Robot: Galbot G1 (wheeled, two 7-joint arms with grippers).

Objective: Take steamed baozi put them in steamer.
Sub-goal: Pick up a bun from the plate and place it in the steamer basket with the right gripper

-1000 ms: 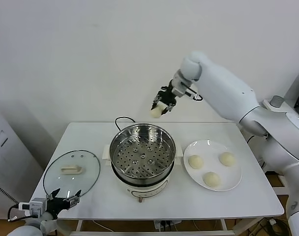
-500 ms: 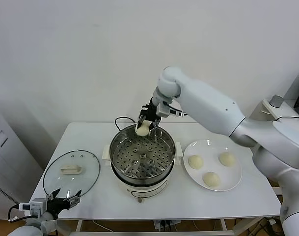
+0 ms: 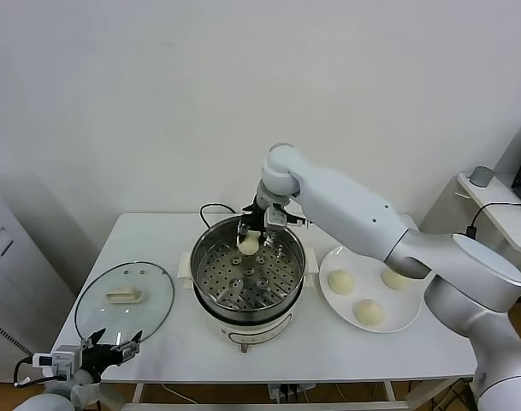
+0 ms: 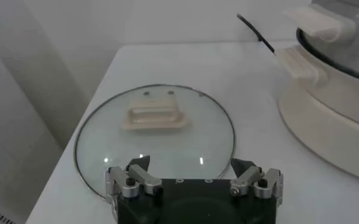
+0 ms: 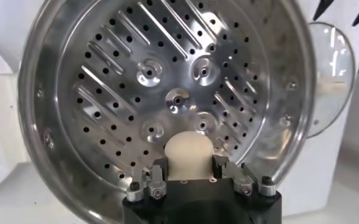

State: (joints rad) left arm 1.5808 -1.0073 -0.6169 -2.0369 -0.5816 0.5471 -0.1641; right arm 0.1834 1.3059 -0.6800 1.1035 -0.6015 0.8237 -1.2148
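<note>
Head view shows the right gripper (image 3: 250, 242) clenching one baozi (image 3: 247, 246) inside the empty steamer (image 3: 248, 267); three wait on the plate (image 3: 404, 310); left gripper (image 3: 106, 350) spread, idle.

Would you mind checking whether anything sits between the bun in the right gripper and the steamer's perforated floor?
Nothing visible does. The right gripper is shut on the steamed baozi above the steamer, whose perforated floor holds nothing. The glass lid lies off to the side on the table.
</note>
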